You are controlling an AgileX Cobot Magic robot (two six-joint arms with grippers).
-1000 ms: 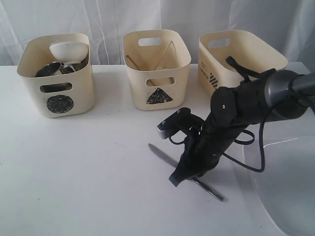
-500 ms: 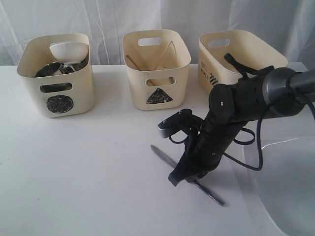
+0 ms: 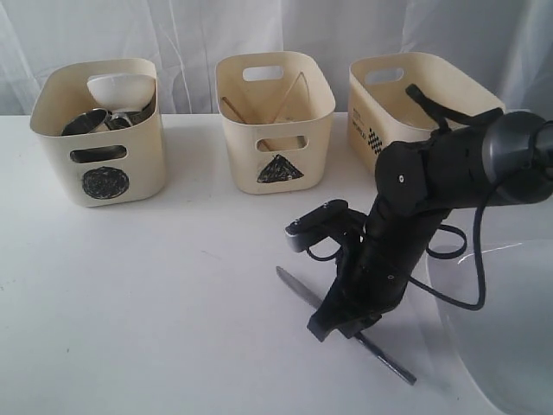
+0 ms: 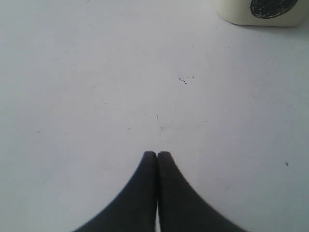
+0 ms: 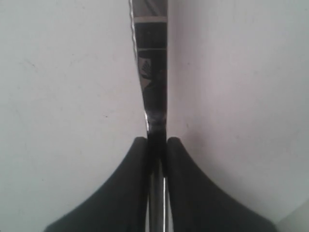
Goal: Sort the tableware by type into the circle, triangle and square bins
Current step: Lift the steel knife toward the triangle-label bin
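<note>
My right gripper (image 3: 340, 325) is shut on the steel knife (image 3: 298, 288) at its middle, low over the white table in front of the triangle bin (image 3: 275, 121). The right wrist view shows the knife's serrated blade (image 5: 152, 72) running out from between the closed fingers of the right gripper (image 5: 157, 140). The circle bin (image 3: 99, 130) at the left holds a white bowl (image 3: 121, 89) and steel vessels (image 3: 86, 121). The square bin (image 3: 415, 99) stands at the back right. My left gripper (image 4: 157, 154) is shut on nothing over bare table near the circle bin (image 4: 263, 12).
A large see-through tray (image 3: 505, 337) lies at the front right, just beside the right arm. Thin wooden chopsticks (image 3: 296, 91) lean inside the triangle bin. A black cable (image 3: 458, 259) loops off the right arm. White curtain hangs behind the bins.
The right arm has shifted to the right and toward the front, carrying the knife along with it. The bins and their contents have not moved.
</note>
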